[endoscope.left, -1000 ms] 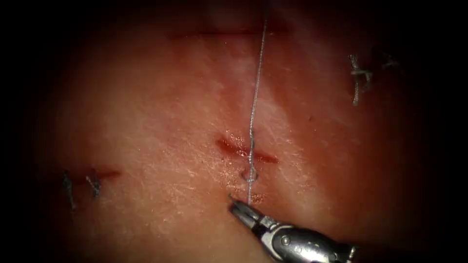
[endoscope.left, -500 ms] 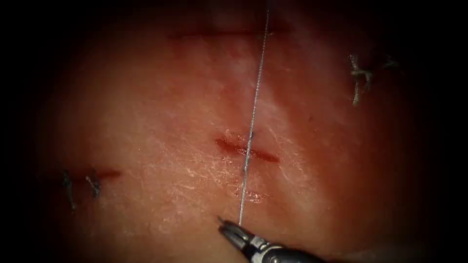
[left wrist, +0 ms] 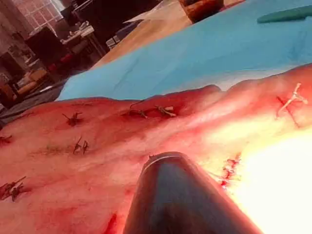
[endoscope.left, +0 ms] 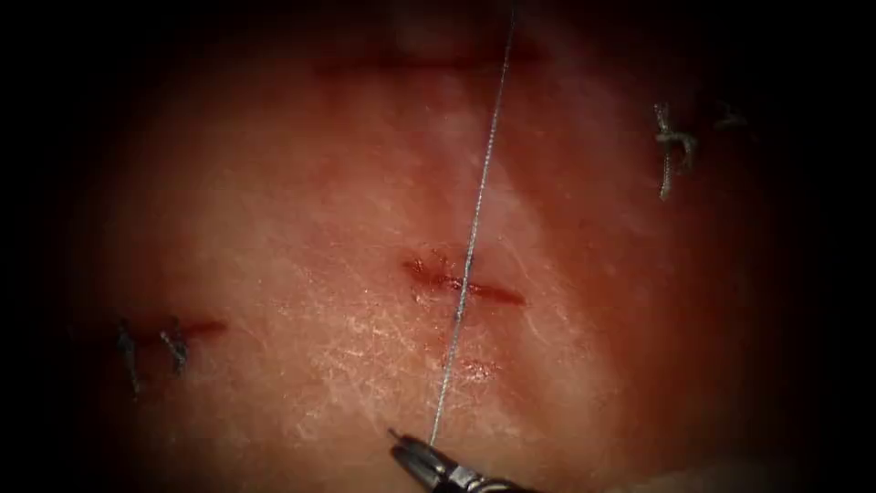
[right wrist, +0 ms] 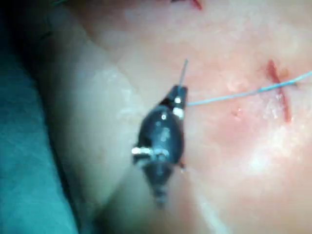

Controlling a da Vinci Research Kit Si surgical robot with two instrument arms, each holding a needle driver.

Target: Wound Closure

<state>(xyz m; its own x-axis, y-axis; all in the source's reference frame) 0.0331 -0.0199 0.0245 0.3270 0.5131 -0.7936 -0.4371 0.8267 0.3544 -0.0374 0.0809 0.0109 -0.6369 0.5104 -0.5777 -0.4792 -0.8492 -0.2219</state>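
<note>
In the endoscope view, the right arm's tool [endoscope.left: 412,452] is seen at the lower edge, its jaws closed on the thread [endoscope.left: 474,224]. The thread is drawn taut in a straight line from the jaws, across the middle of the cut [endoscope.left: 465,281] in the tissue [endoscope.left: 301,237], and up out of sight. Compared with a second ago, the tool has moved down and left, and the small loop below the cut has been pulled flat. The needle cannot be made out. Finished knots with cut ends [endoscope.left: 673,146] are seen on other cuts; this stitch appears not yet tied.

In the left wrist view, the left arm's shaft [left wrist: 180,200] is seen over the tissue; whether its jaws are open or closed cannot be told.

In the right wrist view, the thread [right wrist: 243,92] is gripped at the tool's tip [right wrist: 179,92], with a short tail projecting beyond.
</note>
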